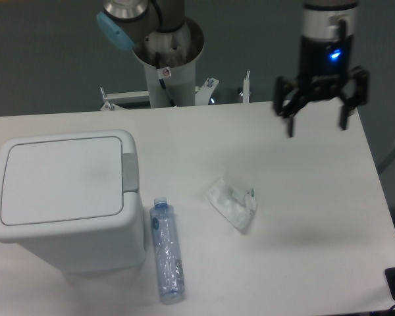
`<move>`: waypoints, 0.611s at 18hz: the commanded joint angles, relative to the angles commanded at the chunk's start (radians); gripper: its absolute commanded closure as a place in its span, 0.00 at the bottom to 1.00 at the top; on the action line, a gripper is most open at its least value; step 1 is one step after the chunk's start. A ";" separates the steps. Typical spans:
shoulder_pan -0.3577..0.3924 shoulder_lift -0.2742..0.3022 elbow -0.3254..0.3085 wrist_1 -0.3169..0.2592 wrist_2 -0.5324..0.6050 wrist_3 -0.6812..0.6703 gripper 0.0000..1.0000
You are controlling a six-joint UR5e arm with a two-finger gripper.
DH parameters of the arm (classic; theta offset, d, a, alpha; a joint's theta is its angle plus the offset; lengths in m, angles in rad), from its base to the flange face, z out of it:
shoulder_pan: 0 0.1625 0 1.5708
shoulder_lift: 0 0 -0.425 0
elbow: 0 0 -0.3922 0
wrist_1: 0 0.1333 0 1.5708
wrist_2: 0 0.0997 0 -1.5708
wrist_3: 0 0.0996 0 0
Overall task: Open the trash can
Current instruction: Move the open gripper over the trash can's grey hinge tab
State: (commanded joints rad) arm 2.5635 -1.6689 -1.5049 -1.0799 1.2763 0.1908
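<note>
A white table (303,197) fills most of the view from above. At its left edge stands the trash can (66,197), a large white boxy bin with its flat lid (62,179) down and a grey push tab (130,172) on its right side. Just beside the bin's right wall lies a clear plastic bottle (166,250) with a blue cap, pointing away from the camera. Near the table's middle sits a crumpled white wrapper (234,203). The gripper (316,126) hangs above the far right of the table, fingers spread apart and holding nothing, well apart from the bin. The arm's base column (168,59) rises behind the table.
</note>
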 joint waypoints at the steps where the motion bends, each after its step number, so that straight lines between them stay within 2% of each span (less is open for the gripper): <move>1: -0.031 -0.005 0.000 0.002 -0.024 -0.077 0.00; 3: -0.066 -0.005 -0.006 0.000 -0.089 -0.112 0.00; 8: -0.072 0.003 -0.055 0.000 -0.242 -0.129 0.00; 11: -0.080 0.009 -0.072 0.005 -0.259 -0.129 0.00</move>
State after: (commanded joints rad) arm 2.4836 -1.6598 -1.5768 -1.0754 1.0171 0.0613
